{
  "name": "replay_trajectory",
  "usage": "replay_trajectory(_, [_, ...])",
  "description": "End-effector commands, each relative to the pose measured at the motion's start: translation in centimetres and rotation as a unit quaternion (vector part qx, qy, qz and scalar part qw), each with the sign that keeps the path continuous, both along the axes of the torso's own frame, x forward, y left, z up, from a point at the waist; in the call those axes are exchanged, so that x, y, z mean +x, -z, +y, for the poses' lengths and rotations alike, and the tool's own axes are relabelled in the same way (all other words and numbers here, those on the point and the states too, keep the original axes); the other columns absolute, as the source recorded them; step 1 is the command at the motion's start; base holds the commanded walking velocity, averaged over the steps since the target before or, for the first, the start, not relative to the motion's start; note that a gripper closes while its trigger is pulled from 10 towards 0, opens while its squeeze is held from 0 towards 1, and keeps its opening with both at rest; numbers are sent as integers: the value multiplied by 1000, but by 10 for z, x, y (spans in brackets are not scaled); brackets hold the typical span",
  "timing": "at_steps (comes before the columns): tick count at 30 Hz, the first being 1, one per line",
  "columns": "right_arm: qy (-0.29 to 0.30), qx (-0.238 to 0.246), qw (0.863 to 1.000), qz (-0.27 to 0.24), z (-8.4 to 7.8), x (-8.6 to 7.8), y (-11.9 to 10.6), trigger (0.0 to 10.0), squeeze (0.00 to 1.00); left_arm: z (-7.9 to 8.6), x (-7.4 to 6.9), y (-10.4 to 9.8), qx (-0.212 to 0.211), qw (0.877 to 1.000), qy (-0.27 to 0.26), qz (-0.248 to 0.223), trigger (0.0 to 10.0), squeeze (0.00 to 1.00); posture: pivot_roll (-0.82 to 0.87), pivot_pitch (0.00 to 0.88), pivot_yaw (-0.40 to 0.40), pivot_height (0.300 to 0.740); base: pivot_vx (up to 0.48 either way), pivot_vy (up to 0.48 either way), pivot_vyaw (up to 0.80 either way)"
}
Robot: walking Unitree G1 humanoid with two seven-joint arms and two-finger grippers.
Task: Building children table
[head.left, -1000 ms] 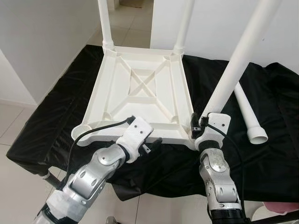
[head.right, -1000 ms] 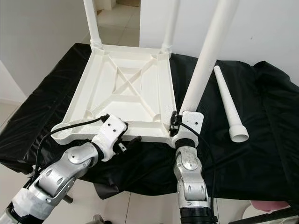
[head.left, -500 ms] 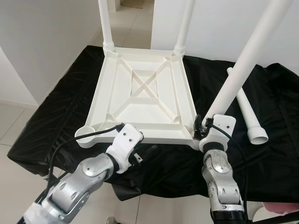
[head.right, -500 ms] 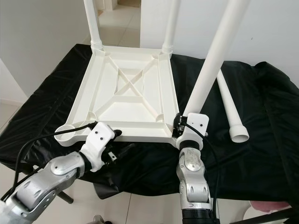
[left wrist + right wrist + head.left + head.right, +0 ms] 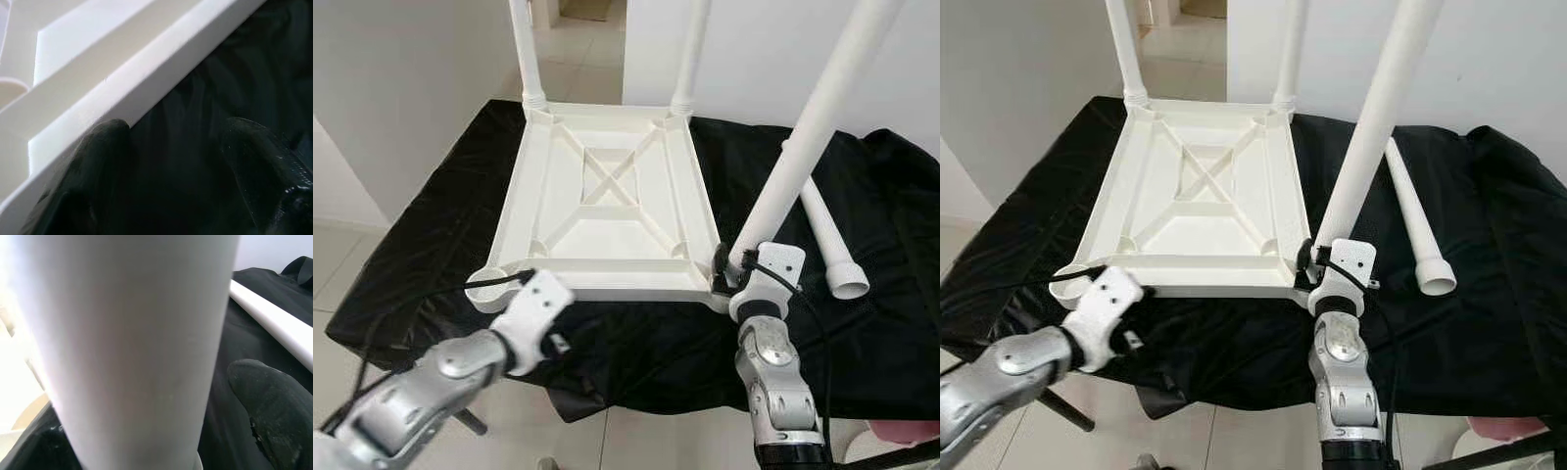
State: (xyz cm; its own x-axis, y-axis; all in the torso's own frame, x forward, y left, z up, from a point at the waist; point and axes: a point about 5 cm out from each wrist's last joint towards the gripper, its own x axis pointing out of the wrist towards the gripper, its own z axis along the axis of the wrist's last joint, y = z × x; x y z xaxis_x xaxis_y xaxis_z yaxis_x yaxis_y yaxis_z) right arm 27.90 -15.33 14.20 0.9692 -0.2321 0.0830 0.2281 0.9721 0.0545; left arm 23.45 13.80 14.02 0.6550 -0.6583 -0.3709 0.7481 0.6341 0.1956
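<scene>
The white plastic table top lies upside down on a black cloth. Two legs stand in its far corners. A third leg rises tilted from the near right corner, with my right gripper open around its base. In the right wrist view the leg sits beside one black finger. The near left socket is empty. My left gripper hangs open just off the table's near edge, over the cloth. A loose leg lies at the right.
The cloth-covered surface ends close in front of me, with tiled floor to the left and below. White walls flank both sides at the back. A pink object shows at the lower right corner.
My left arm has drawn back and to the left, from the table's near edge toward me. The right gripper is open around the leg at the near right corner.
</scene>
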Motion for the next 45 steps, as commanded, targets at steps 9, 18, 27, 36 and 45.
replay_trajectory(9, [-17, -2, 1000, 19, 4, 3, 7, 10000, 0, 47, 9, 2, 48, 984, 140, 95, 10000, 0, -10, 44, 5, 740, 0, 0, 0])
replay_trajectory(18, [-15, -5, 1000, 18, 1, 5, 7, 10000, 0, 76, 36, -22, 64, 994, 81, 46, 10000, 0, -15, 46, 9, 740, 0, 0, 0])
replay_trajectory(27, [-16, -8, 1000, 25, 1, 3, 11, 10000, 0, 75, 62, -46, 33, 996, 75, -22, 10000, 0, -21, 53, 17, 740, 0, 0, 0])
replay_trajectory(36, [-27, -10, 999, 38, 3, 4, 18, 10000, 0, 42, 110, -69, -35, 991, 8, -126, 10000, 0, -14, 53, 10, 740, 0, 0, 0])
replay_trajectory(45, [-42, -20, 998, 53, 2, -2, 29, 10000, 0, 9, 121, -66, -60, 989, 44, -129, 10000, 0, -25, 55, 16, 740, 0, 0, 0])
